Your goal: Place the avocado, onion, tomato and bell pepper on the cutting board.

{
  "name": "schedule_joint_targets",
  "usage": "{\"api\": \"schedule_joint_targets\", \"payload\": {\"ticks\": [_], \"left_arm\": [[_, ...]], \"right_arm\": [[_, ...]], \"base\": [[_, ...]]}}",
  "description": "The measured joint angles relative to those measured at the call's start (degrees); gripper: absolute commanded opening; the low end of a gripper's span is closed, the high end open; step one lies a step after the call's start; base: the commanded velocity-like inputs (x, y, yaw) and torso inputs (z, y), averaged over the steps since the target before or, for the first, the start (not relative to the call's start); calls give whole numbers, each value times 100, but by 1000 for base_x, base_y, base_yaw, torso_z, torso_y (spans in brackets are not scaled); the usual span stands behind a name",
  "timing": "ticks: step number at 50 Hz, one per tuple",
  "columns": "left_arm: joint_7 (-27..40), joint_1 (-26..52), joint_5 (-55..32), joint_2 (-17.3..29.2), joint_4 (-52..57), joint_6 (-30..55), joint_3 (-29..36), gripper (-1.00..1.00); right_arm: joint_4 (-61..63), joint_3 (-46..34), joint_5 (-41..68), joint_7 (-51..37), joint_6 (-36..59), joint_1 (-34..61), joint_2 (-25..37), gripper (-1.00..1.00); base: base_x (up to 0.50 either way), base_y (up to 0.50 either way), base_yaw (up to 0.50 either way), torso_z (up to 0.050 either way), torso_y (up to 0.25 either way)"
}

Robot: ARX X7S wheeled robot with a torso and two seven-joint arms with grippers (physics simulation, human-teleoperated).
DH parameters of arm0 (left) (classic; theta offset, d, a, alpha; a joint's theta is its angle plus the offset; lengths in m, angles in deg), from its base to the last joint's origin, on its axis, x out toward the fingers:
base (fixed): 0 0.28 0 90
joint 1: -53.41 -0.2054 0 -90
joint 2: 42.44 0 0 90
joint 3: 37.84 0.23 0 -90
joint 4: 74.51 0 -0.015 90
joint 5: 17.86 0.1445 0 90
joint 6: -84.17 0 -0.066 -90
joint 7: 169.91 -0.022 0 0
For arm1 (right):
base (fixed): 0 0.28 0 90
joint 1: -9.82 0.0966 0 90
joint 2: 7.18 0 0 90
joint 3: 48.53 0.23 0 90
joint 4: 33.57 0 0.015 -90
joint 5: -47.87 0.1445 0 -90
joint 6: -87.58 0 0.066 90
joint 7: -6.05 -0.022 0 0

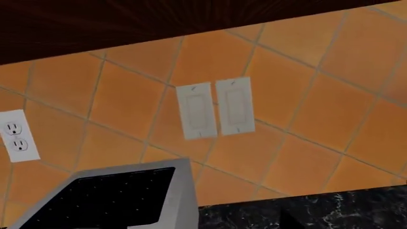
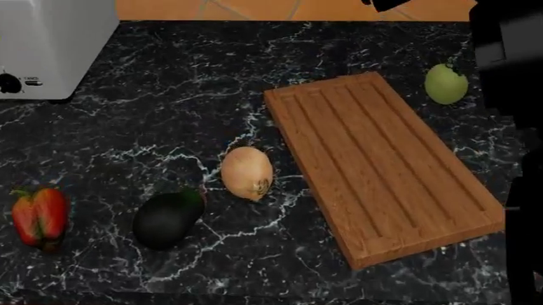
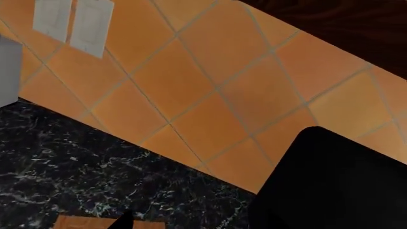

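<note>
In the head view the brown grooved cutting board (image 2: 382, 165) lies bare at centre right on the black marble counter. The tan onion (image 2: 247, 173) sits just off its left edge. The dark avocado (image 2: 168, 219) lies left of the onion, nearer the front. The red-orange bell pepper (image 2: 39, 216) is at the far left. The pale green tomato (image 2: 446, 83) rests beyond the board's far right corner. My right arm (image 2: 509, 44) rises dark along the right edge. One dark right fingertip (image 3: 125, 220) shows over a board corner (image 3: 83, 223). My left gripper is out of sight.
A grey toaster-like appliance (image 2: 47, 44) stands at the counter's back left and also shows as the appliance (image 1: 121, 195) in the left wrist view. Orange wall tiles carry two switches (image 1: 216, 109) and an outlet (image 1: 17, 136). A black mass (image 3: 337, 186) blocks part of the right wrist view.
</note>
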Motion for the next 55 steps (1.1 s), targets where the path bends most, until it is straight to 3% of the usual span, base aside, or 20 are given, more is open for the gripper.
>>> {"api": "schedule_joint_targets", "payload": {"ticks": [39,55], "left_arm": [[-9,135,-129,83,205,146,-2,100],[-24,14,-177,100,338,77,21,100]], "right_arm": [[-148,-55,47,-26,64,-80,57,100],[667,-99,137,22,936,-258,428,100]], "base": [[497,66,0,0,1],[0,0,0,0,1]]}}
